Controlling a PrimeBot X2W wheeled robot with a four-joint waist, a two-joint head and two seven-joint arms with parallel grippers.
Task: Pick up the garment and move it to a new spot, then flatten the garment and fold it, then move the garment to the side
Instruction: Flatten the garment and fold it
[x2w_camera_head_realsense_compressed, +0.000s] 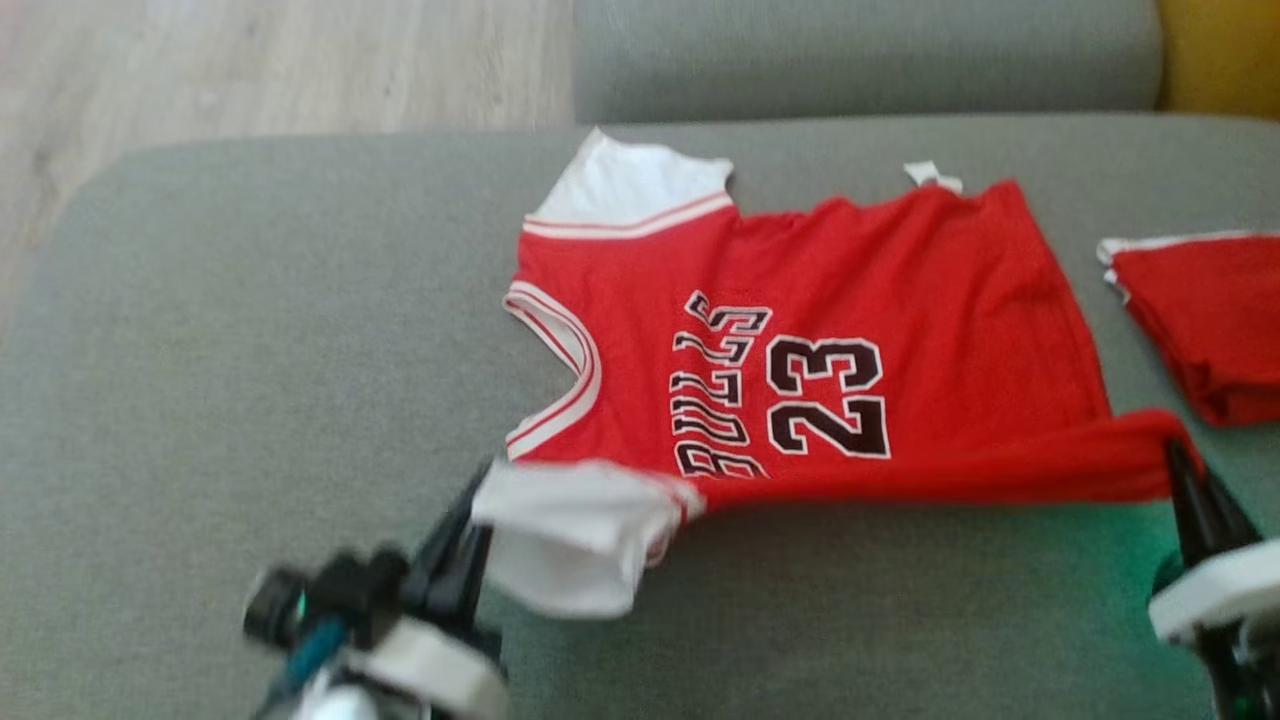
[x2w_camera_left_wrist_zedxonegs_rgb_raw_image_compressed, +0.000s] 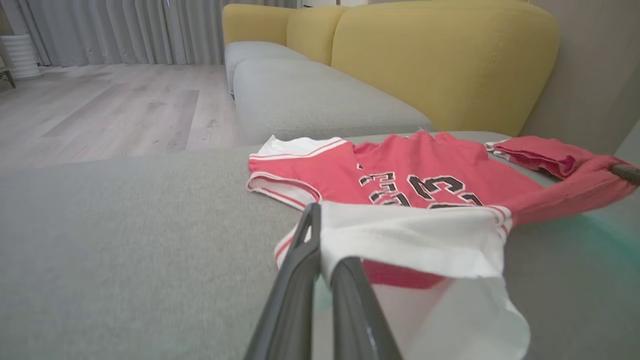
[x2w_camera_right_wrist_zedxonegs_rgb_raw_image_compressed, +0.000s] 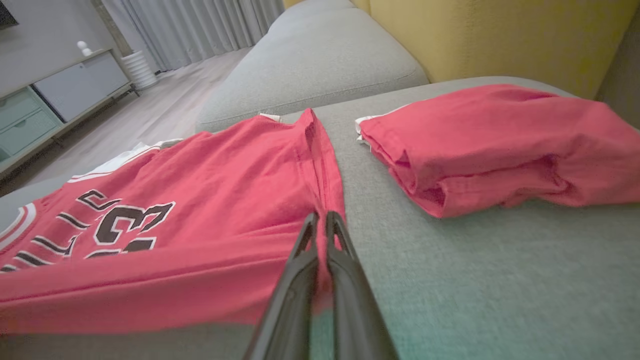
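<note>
Both grippers pinch the near edge of a red basketball jersey (x2w_camera_head_realsense_compressed: 800, 330) with white sleeves and a black "23", spread on a wide grey fabric seat cushion (x2w_camera_head_realsense_compressed: 250, 400).

The jersey lies flat across the middle of the cushion, print up, neckline toward the cushion's left. Its near edge is raised off the cushion and pulled into a taut fold. The left gripper (x2w_camera_head_realsense_compressed: 468, 535) is clenched on the white near sleeve, which droops over its dark fingers above the cushion's near side. The right gripper (x2w_camera_head_realsense_compressed: 1183, 478) is clenched on the red hem corner toward the cushion's near right. A folded red cloth bundle (x2w_camera_head_realsense_compressed: 1210, 320) rests at the cushion's right edge, just apart from the jersey's hem.
</note>
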